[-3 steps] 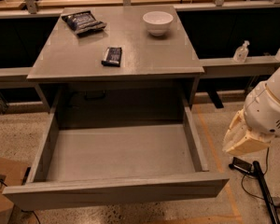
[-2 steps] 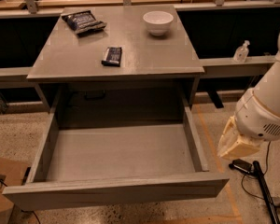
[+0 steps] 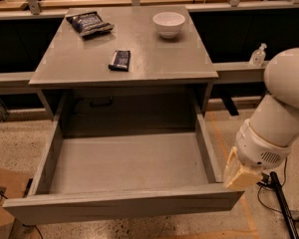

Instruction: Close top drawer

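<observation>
The top drawer (image 3: 124, 206) is seen pulled far out from beneath the grey worktop (image 3: 154, 59), toward the camera. It is shown as a wide, shallow grey wooden box with a plain, handle-less flat front panel, and it is held level. The pincer (image 3: 242, 175) is placed just beside the drawer's front corner at the right of the view, outside the side wall.
</observation>
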Controlling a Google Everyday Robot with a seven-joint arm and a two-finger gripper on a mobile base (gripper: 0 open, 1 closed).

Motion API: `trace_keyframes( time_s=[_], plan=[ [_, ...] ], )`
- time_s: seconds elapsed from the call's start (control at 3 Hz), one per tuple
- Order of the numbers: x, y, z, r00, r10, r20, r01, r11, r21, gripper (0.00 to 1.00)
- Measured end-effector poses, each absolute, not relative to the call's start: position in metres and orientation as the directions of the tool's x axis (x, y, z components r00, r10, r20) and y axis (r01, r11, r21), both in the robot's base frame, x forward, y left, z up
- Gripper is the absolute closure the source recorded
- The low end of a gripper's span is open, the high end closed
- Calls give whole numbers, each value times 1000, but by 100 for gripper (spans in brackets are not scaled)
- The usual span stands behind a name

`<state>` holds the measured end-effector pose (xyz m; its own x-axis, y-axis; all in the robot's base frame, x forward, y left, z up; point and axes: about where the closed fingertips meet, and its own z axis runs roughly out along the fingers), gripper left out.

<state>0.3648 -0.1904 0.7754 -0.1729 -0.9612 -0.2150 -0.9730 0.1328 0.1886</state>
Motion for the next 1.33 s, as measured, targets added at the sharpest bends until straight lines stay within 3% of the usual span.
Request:
trace_keyframes(
  time_s=[0.67, 1.33],
  plan=[
    [334, -187, 720, -213, -956, -203, -938, 142, 315, 100],
    [332, -178, 655, -277, -924, -262, -926, 185, 328, 100]
  ],
)
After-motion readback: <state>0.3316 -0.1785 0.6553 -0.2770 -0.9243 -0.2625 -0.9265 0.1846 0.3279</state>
